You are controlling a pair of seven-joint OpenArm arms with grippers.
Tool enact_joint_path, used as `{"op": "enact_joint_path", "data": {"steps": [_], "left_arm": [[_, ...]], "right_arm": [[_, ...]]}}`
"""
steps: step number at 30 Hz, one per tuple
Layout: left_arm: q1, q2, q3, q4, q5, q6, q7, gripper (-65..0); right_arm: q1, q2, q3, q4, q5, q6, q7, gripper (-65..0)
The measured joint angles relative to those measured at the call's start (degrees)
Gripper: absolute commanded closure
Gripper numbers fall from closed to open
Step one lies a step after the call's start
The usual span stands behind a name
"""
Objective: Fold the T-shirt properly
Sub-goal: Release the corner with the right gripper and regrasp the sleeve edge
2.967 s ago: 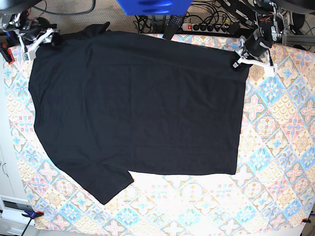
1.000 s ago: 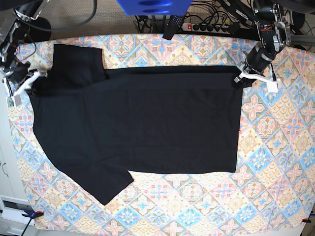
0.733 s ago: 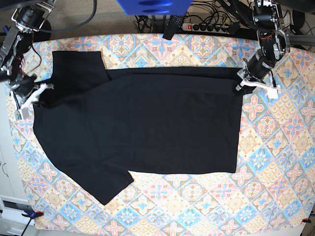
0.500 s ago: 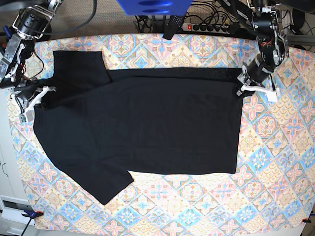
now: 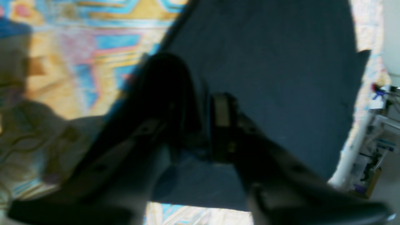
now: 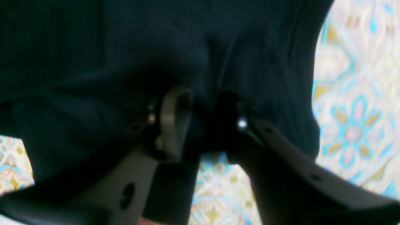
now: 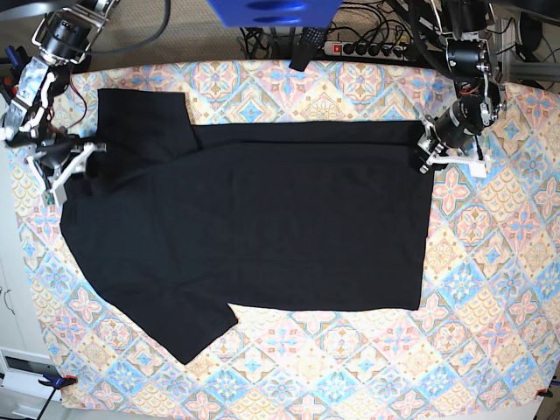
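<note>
T-shirt (image 7: 254,219) lies spread flat on the patterned tablecloth (image 7: 490,289), black and plain, taking up most of the middle and left of the base view. Its hem runs down the right side, a straight vertical edge. One sleeve points toward the near left corner; the other sleeve lies at the far left, a squarish flap above the body. The top edge of the body runs nearly straight across from that sleeve to the far right corner of the hem.

At that far right corner sits the left gripper (image 7: 429,153), its tips on or just above the cloth. In its wrist view the two fingers (image 5: 218,125) stand a little apart over the shirt (image 5: 265,62), with dark cloth showing between them; the picture is blurred, so I cannot tell whether any fabric is pinched.

The right gripper (image 7: 77,171) is at the left edge of the shirt, below the far sleeve. Its wrist view shows the fingers (image 6: 173,118) parted by a narrow gap, with wrinkled black cloth (image 6: 125,47) right at the tips and tablecloth (image 6: 353,109) visible below. Whether it grips the shirt cannot be told here either.

Beyond the table's left edge lie a power strip (image 7: 367,48) and tangled cables, and a blue object (image 7: 271,10) hangs at top centre.
</note>
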Motion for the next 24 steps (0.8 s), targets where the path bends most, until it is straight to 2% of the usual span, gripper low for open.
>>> {"op": "enact_joint_path", "data": {"steps": [7, 12, 17, 24], "left_arm": [[-0.3, 0.0, -0.1, 0.0, -1.0, 0.0, 0.0, -22.8], [1.1, -2.6, -0.2, 0.0, -9.4, -0.1, 0.0, -22.8], [3.2, -4.3, -0.2, 0.0, -13.4, 0.3, 0.2, -22.8], [3.2, -4.7, -0.2, 0.0, -13.6, 0.0, 0.0, -22.6]], "right_arm": [[-6.8, 0.7, 2.8, 8.2, 0.0, -0.2, -0.1, -25.0], [-13.9, 1.0, -0.1, 12.1, -0.2, -0.5, -0.1, -25.1], [-15.9, 0.5, -4.8, 10.5, 0.7, 0.3, 0.6, -25.1], [-16.1, 0.9, -4.8, 3.0, -0.1, -0.2, 1.1, -25.1]]}}
